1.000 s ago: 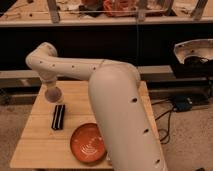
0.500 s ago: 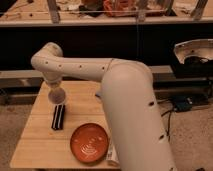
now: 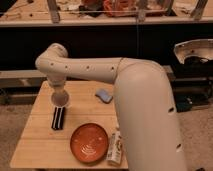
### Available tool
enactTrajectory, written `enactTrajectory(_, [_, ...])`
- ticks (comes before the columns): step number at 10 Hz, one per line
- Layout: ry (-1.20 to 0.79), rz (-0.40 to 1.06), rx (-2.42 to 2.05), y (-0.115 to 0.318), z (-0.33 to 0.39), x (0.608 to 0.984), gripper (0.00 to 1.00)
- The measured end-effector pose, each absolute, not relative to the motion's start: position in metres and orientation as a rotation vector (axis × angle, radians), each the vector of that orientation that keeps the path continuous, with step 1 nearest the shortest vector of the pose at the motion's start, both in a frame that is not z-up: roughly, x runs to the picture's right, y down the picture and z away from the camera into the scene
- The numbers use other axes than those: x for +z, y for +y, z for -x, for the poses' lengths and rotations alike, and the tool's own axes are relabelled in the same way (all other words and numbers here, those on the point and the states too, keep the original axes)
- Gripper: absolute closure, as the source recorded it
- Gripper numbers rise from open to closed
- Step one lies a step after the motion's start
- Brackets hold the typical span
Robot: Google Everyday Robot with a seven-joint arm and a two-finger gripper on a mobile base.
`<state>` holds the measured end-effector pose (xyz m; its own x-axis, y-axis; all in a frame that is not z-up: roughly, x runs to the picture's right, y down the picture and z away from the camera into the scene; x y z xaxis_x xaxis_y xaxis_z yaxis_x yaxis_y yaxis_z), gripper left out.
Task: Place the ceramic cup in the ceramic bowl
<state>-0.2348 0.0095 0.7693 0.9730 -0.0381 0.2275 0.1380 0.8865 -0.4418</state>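
The ceramic cup (image 3: 60, 97) is a small pale round cup hanging under the wrist of my arm, above the left part of the wooden table (image 3: 35, 145). My gripper (image 3: 58, 91) points down and is shut on the cup, holding it just over a black oblong object. The ceramic bowl (image 3: 89, 144) is wide, orange-brown with pale curved lines, and sits near the table's front edge, to the right of and nearer than the cup. The bowl has nothing in it.
A black oblong object (image 3: 58, 119) lies on the table below the cup. A small blue object (image 3: 103, 95) lies at the back right. A white bottle lies next to the bowl's right side. My large white arm (image 3: 145, 110) covers the table's right side.
My gripper and the cup have moved a little to the right, towards the bowl. The arm's big link has swung right, uncovering more of the table and the bowl.
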Motion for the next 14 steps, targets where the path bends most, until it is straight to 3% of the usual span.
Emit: enactTrajectory(14, [-0.24, 0.49, 0.022, 0.057, 0.143, 0.728, 0.97])
